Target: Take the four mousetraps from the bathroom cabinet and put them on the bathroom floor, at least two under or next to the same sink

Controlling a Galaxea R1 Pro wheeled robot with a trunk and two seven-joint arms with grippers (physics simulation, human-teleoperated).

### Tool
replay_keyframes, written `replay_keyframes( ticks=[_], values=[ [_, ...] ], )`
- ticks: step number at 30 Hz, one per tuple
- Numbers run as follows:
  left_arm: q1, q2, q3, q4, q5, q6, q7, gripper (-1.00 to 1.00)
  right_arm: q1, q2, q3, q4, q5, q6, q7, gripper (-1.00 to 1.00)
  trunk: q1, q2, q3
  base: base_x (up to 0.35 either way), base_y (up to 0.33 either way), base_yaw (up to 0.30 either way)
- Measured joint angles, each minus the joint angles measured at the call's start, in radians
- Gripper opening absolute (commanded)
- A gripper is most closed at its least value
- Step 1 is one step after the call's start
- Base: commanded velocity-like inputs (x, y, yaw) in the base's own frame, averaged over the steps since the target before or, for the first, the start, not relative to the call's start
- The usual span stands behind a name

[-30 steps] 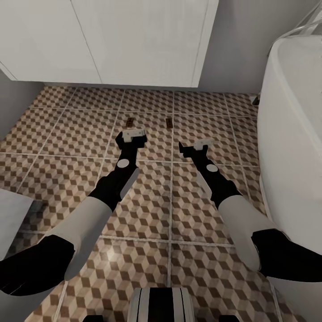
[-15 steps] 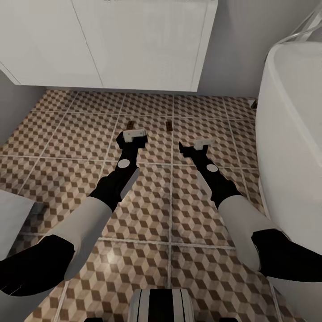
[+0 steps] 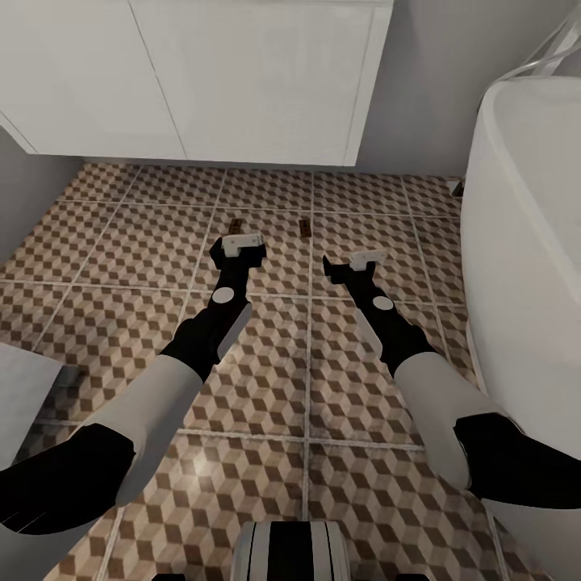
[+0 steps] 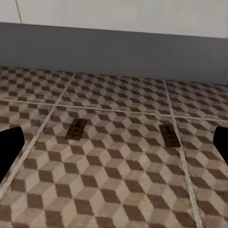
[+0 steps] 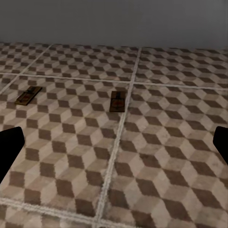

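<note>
Two mousetraps lie flat on open tile floor; my left gripper and right gripper both gape wide, holding nothing.

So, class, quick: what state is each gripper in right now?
Left gripper: open, holding nothing.
Right gripper: open, holding nothing.

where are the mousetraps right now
Two mousetraps lie flat on the bathroom floor, side by side but apart, just beyond the left claw in the head view, short of the white wall unit.
</note>
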Motion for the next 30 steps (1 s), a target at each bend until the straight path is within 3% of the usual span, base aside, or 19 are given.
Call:
replay_keyframes(
  ticks=[13, 30],
  values=[
    [0.000, 0.000, 0.000, -0.011, -0.002, -0.001, 0.000, 1.00, 0.000, 0.000, 0.000, -0.002, 0.000, 0.000, 0.000, 1.00, 0.000, 0.000, 0.000, -0.020, 0.000, 0.000],
    [0.000, 0.000, 0.000, -0.012, -0.002, -0.001, 0.000, 1.00, 0.000, 0.001, 0.000, -0.002, 0.000, 0.001, -0.001, 1.00, 0.001, 0.000, 0.000, -0.300, 0.000, 0.000]
  ],
)
